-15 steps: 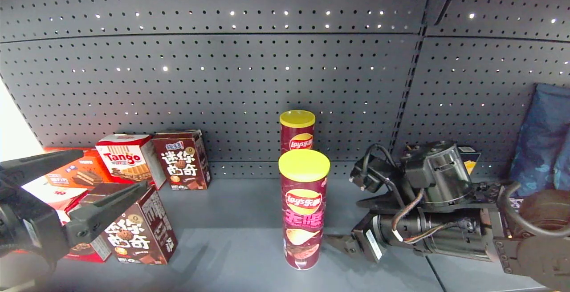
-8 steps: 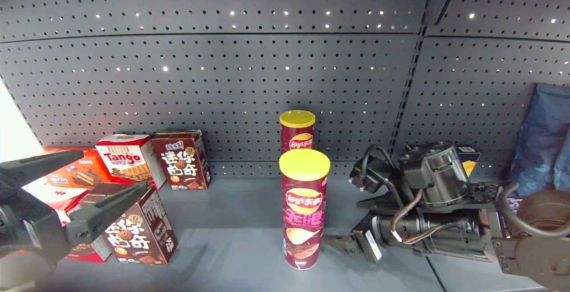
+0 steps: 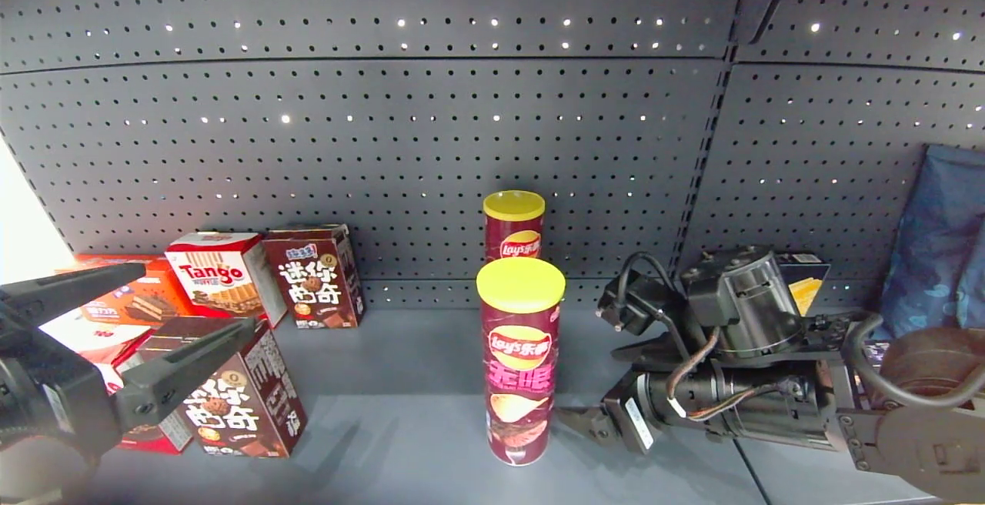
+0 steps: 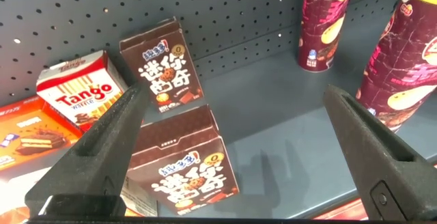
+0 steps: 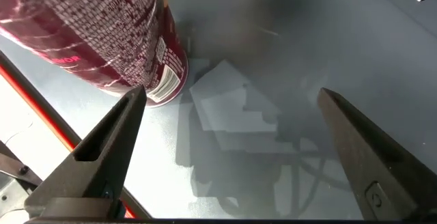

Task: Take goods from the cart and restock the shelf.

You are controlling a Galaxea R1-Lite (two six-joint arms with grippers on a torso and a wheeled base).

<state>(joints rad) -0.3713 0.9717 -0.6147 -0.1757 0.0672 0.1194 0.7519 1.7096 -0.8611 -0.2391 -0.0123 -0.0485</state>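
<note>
So the front chip can [image 3: 521, 359] was standing upright on the shelf [image 3: 400, 366], near the front edge and about mid-way across. A second chip can [image 3: 513, 226] stood right behind it, back against the pegboard panel [image 3: 385, 143]. Both had yellow lids on.

Your right gripper [image 3: 594, 382] was lying low over the shelf on the right side of the front chip can, fingers spread wide apart and holding nothing. The can wasn't between the fingers. It sat just outside the nearer one, whose tip was just beside the can's base. Couldn't tell from the head view or the right wrist view whether they were actually touching.

Your left gripper [image 3: 196, 295] was over on the left, also spread wide and carrying nothing, hanging out in front of the boxes. A brown cookie box [image 3: 246, 389] stood near the shelf's front edge, right under it in the head view. Another brown cookie box [image 3: 315, 274] stood farther back by the panel, with a red-and-white wafer box [image 3: 219, 270] just beside it on the left and an orange box [image 3: 131, 293] lying further left again.

Well apart on the far right, a blue bag [image 3: 935, 243] leaned against the back panel, behind your right arm.
</note>
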